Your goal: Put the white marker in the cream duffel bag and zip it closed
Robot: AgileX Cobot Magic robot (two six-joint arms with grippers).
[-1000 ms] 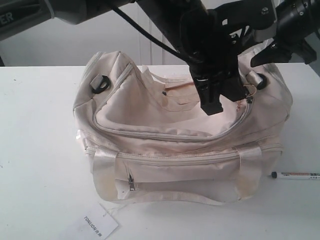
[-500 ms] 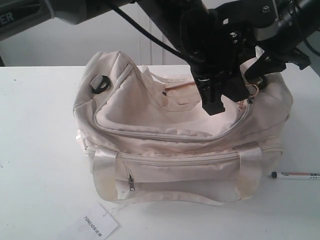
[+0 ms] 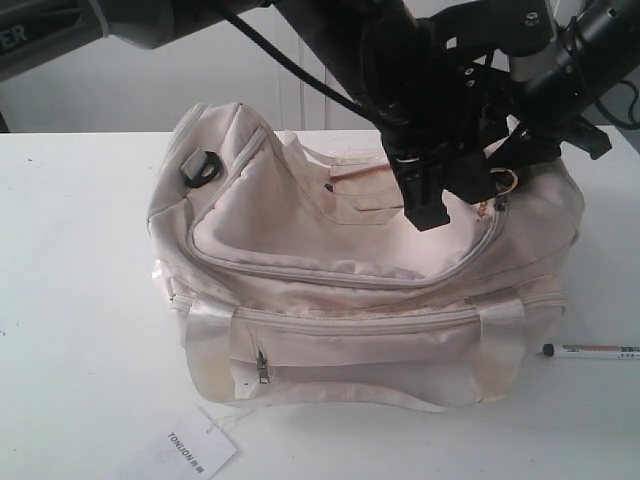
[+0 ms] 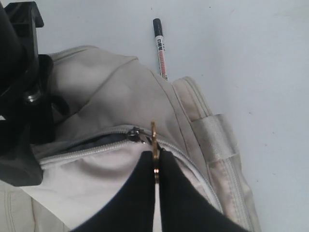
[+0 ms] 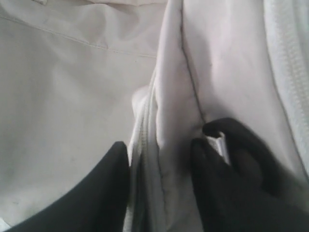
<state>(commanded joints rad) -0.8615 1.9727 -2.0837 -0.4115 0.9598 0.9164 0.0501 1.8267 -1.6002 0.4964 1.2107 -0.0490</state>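
The cream duffel bag [image 3: 330, 250] stands mid-table, its curved top zipper open. My left gripper [image 3: 489, 186] is shut on the gold ring pull [image 4: 154, 140] at the bag's right end; its fingertips [image 4: 155, 154] pinch the ring flat. My right gripper [image 3: 530, 150] sits on that same end, open, and its fingers [image 5: 116, 159] stand either side of a raised ridge of bag fabric [image 5: 164, 111] and touch it. The white marker [image 3: 590, 351] lies on the table right of the bag, black cap toward it. It also shows in the left wrist view as a marker [image 4: 160, 48] beside the bag.
A white hang tag [image 3: 190, 450] lies on the table [image 3: 80, 300] in front of the bag's left corner. The front pocket zip pull [image 3: 262, 368] hangs at the pocket's left end. Both arms crowd the space above the bag's right half.
My right gripper has come down and leftward onto the bag's right end, and its jaws have narrowed a little. That end of the bag has sagged. The left gripper has held still.
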